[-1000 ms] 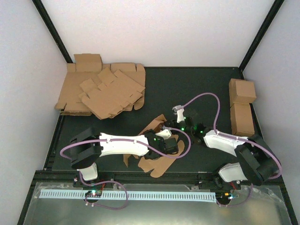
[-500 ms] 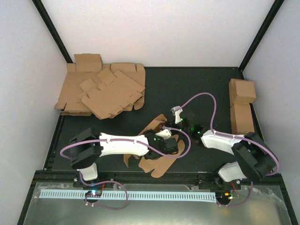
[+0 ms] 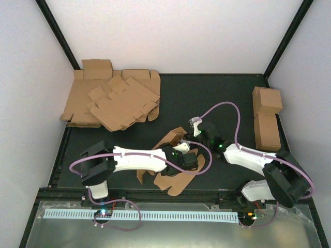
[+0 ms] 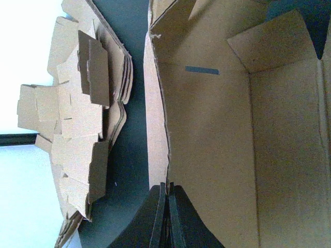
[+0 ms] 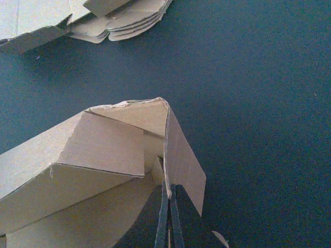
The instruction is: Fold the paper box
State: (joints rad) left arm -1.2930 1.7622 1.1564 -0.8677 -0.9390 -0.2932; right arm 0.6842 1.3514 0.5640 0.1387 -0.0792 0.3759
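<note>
The paper box is a half-folded brown cardboard sheet lying mid-table between the two arms. My left gripper reaches in from the left and is shut on the edge of one raised side wall; the jaws pinch that edge, and the box's inner floor spreads to the right. My right gripper comes in from the right and is shut on the edge of an upright end flap, pinched thin at the tips. A folded panel leans to the left of that flap.
A stack of flat brown blanks lies at the back left, and also shows in the left wrist view and the right wrist view. Two finished cartons stand along the right edge. Dark mat lies beyond the flap.
The right gripper has closed onto the end flap and its arm has shifted slightly. The left gripper has stayed shut on the side wall.
</note>
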